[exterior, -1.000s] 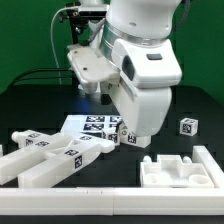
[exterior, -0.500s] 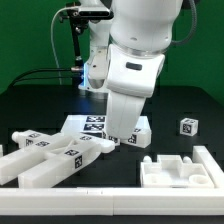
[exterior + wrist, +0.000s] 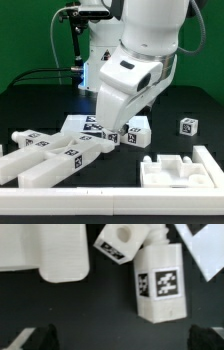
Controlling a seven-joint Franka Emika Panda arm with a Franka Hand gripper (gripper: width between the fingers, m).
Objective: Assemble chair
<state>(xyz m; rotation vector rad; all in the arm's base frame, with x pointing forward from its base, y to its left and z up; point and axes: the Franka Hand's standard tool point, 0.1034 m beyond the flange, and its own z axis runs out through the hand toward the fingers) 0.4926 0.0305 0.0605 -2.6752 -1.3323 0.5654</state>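
Observation:
The chair lies in loose matte white parts. Long tagged bars (image 3: 50,155) lie at the exterior view's lower left, a recessed panel (image 3: 180,168) at the lower right, a small tagged block (image 3: 136,134) in the middle and a tagged cube (image 3: 187,126) further right. In the wrist view a bar with a square tag (image 3: 160,280) lies just ahead of my gripper (image 3: 125,339), beside a piece with a round hole (image 3: 120,241) and a broad white part (image 3: 45,252). The dark fingertips (image 3: 40,336) stand far apart, open, with only black table between them.
The marker board (image 3: 85,123) lies flat behind the bars, partly covered by the arm's bulky wrist (image 3: 130,85). A long white rail (image 3: 110,200) runs along the front of the black table. Cables and a stand (image 3: 75,40) rise at the back.
The arm has tilted and swung toward the exterior view's right, its wrist dropping near the marker board. The jaws stay wide apart.

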